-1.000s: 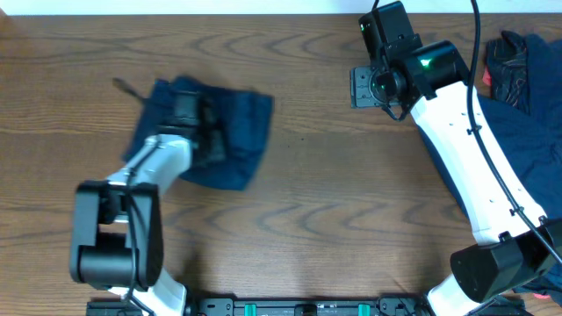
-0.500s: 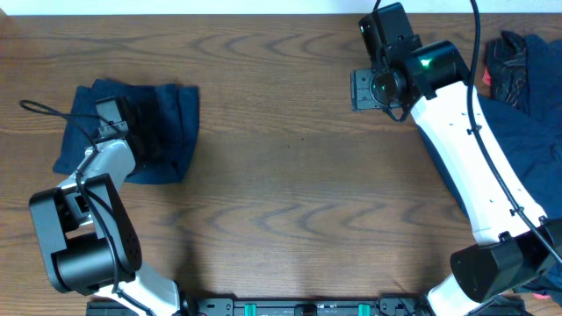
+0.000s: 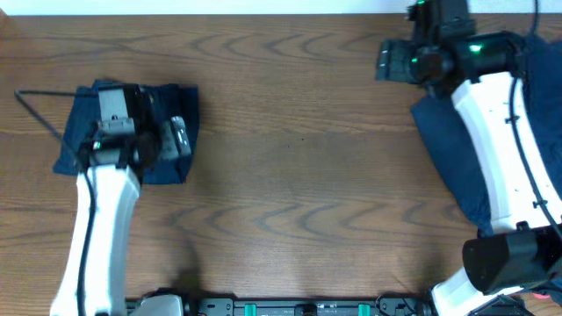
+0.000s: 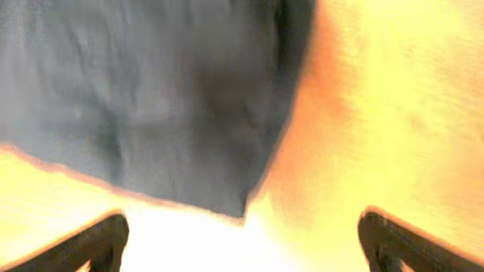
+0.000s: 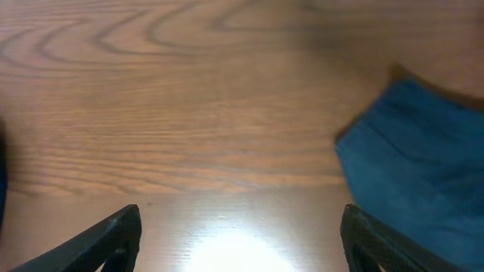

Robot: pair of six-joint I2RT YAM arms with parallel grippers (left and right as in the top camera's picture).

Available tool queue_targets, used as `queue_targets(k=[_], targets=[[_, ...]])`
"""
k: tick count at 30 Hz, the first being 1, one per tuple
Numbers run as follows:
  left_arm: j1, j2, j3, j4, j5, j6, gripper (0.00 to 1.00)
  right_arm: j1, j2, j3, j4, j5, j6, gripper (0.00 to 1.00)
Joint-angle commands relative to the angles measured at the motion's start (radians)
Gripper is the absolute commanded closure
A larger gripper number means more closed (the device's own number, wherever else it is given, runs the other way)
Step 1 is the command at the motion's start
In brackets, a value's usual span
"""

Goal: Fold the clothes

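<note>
A folded dark navy garment [image 3: 79, 145] lies flat at the table's left side, and its corner [image 4: 174, 106] fills the upper left of the left wrist view. My left gripper [image 3: 180, 139] hovers over the garment's right edge, jaws wide open with nothing between them [image 4: 243, 221]. More navy clothes [image 3: 443, 145] lie in a loose heap at the right, partly under my right arm; one edge [image 5: 416, 181] shows in the right wrist view. My right gripper [image 3: 386, 63] is open over bare wood just left of that heap, holding nothing [image 5: 240, 215].
A thin black cable [image 3: 37, 110] loops off my left gripper. The brown wooden table [image 3: 299, 167] stretches between the two arms. The arm bases stand at the front edge.
My left gripper opened wide and let go of the folded garment at the left. My right arm swung right toward the heap of clothes, its jaws opening wider.
</note>
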Motion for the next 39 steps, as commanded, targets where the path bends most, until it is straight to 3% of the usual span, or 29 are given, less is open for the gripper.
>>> queue_targets(k=[1,8,15,17,18,19,28,39], targets=[[-0.015,-0.118,0.004,-0.106,0.048,-0.006,0.02,-0.083,-0.052,0.005,-0.034,-0.089,-0.069,0.18],[-0.015,-0.399,-0.032,-0.257,0.090,-0.006,0.02,-0.222,-0.217,-0.087,-0.065,-0.121,-0.135,0.20],[-0.015,-0.718,-0.136,-0.245,0.119,-0.028,0.02,-0.297,-0.618,-0.508,0.106,-0.119,-0.154,0.19],[-0.015,-0.793,-0.165,-0.243,0.119,-0.060,0.02,-0.297,-0.754,-0.635,0.160,-0.101,-0.154,0.13],[-0.015,-0.824,-0.177,-0.243,0.119,-0.061,0.02,-0.297,-0.820,-0.694,0.183,-0.090,-0.154,0.03],[-0.015,-0.847,-0.184,-0.237,0.118,-0.061,0.02,-0.297,-0.888,-0.752,0.202,-0.081,-0.154,0.00],[-0.015,-0.892,-0.188,-0.221,0.123,-0.061,0.02,-0.297,-1.240,-0.976,0.135,-0.085,-0.153,0.01],[-0.015,-0.892,-0.188,-0.221,0.123,-0.061,0.02,-0.297,-1.269,-0.979,-0.067,-0.057,-0.162,0.01]])
